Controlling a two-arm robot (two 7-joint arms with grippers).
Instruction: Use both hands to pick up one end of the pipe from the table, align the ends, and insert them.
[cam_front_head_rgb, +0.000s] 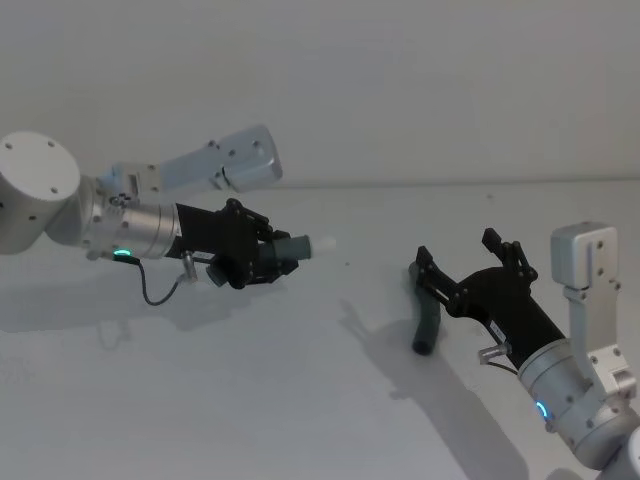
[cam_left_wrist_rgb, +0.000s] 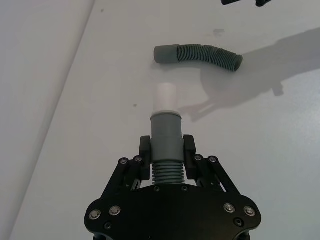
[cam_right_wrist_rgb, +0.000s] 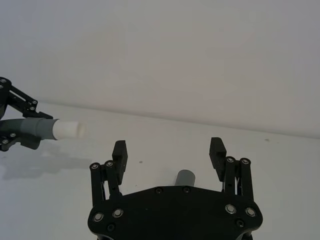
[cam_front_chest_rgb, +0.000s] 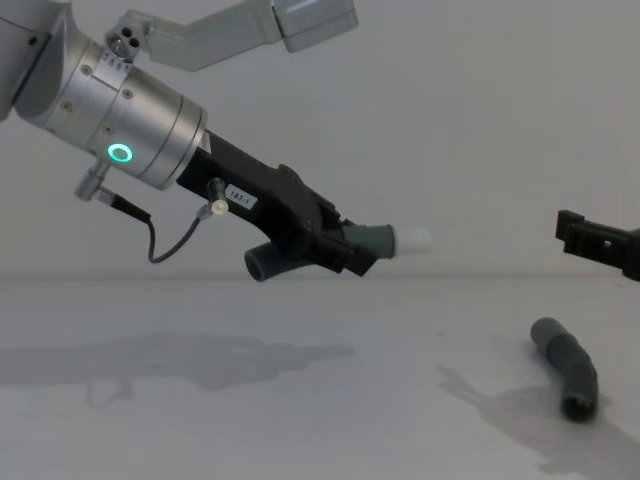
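Head view: the left end effector (cam_front_head_rgb: 285, 255), at 9 o'clock, is clamped on one pipe piece (cam_front_head_rgb: 295, 246) and holds it in the air. Its pale tip (cam_front_head_rgb: 322, 243) points toward 3 o'clock. The other piece (cam_front_head_rgb: 428, 320) lies on the bench (cam_front_head_rgb: 250, 400) at about 4 o'clock. The right end effector (cam_front_head_rgb: 462, 262) hangs over that piece's far end with its fingers spread wide and holding nothing. No finger touches the pipe.

I judge both pieces to be light plastic. The left wrist view shows why care is needed: the middle of the loose piece (cam_left_wrist_rgb: 200, 54) is ribbed like a bellows hose, so I expect it to flex. The end cuffs are smooth and look stiff. The left fingers (cam_left_wrist_rgb: 188, 150) pinch the held piece on its smooth collar, just ahead of the ribs. I would take the loose piece the same way, on the cuff that receives the tip. A grip farther back would probably let the mouth wobble during insertion.

The chest view gives me height: the held piece (cam_front_chest_rgb: 370, 240) is well clear of the bench, while the loose piece (cam_front_chest_rgb: 568, 365) rests flat on it. The right wrist view shows centring: a round grey pipe end (cam_right_wrist_rgb: 185, 177) sits between the open fingers, roughly midway, and the tip (cam_right_wrist_rgb: 67, 130) is farther off.
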